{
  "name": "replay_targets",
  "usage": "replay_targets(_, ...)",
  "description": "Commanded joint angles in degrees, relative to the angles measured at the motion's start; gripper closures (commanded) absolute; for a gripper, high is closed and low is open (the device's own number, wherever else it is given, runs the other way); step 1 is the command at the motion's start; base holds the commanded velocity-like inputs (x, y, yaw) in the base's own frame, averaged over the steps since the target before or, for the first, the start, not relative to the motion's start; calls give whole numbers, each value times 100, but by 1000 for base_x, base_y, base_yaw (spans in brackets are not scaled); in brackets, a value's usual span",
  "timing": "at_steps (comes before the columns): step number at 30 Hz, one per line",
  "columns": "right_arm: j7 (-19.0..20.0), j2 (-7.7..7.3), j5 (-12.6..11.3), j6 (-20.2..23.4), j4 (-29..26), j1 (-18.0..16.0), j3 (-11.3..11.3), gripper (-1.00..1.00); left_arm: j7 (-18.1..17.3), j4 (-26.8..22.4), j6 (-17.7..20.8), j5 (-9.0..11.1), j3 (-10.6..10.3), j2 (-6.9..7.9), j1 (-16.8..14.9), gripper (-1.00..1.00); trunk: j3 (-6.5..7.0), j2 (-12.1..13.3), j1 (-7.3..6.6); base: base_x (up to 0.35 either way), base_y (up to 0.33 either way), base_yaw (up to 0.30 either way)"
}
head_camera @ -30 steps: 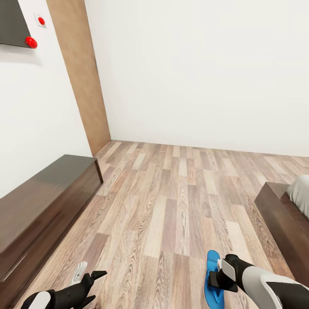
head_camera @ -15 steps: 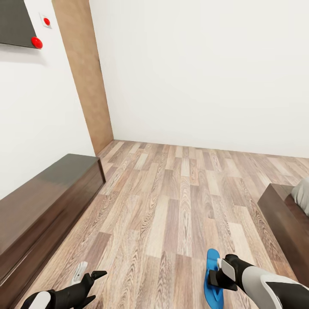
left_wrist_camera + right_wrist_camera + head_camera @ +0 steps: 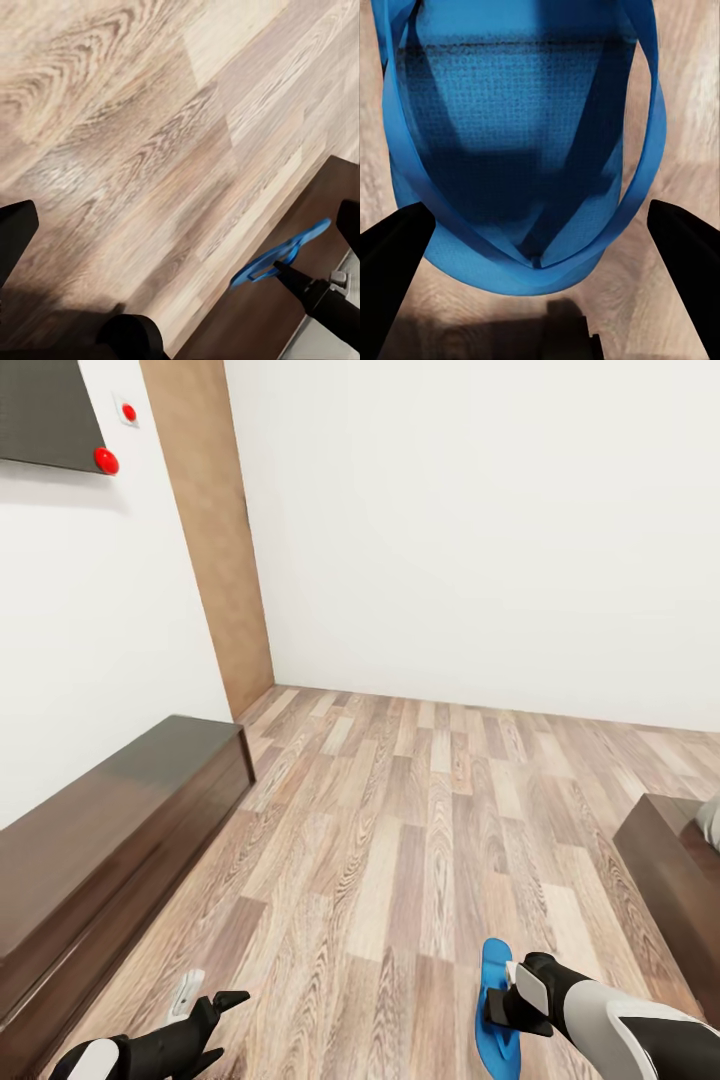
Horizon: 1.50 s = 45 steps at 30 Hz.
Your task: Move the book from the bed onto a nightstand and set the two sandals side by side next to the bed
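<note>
One bright blue sandal (image 3: 494,1015) hangs just above the wood floor at the lower right of the head view, with my right gripper (image 3: 503,1008) shut on it. The right wrist view looks straight onto its sole and straps (image 3: 521,135), which lie between the two dark fingers. From the left wrist view the sandal (image 3: 281,255) shows edge-on, off the floor. My left gripper (image 3: 220,1028) is low at the left, open and holding nothing. A corner of the bed (image 3: 672,860) shows at the right edge. The book and the nightstand are out of view.
A long, low dark brown cabinet (image 3: 100,830) runs along the left wall. A wood-panel door (image 3: 215,540) stands in the far left corner. A small pale part of my left arm shows by the gripper. Plank floor stretches ahead to the white wall.
The whole view has swung, so the door and cabinet sit further right and less of the bed shows. Both arms and the sandal keep their places in the view.
</note>
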Motion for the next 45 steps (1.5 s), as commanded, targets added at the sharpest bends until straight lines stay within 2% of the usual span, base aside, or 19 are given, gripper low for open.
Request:
replay_targets(1,4,-3,-31,5,7,-6,-11,100,-39,3,30,-39,15,-2,-4,-100,-5,-2,-1,0,0,161)
replay_targets(27,4,-2,-26,4,10,-7,-11,100,-43,3,35,-34,15,-2,-4,-100,-5,-2,-1,-3,57,168)
replay_targets(45,4,-3,-24,5,9,-7,-17,100,-46,3,35,-30,23,-5,-4,-100,-5,-2,-1,-150,129,159)
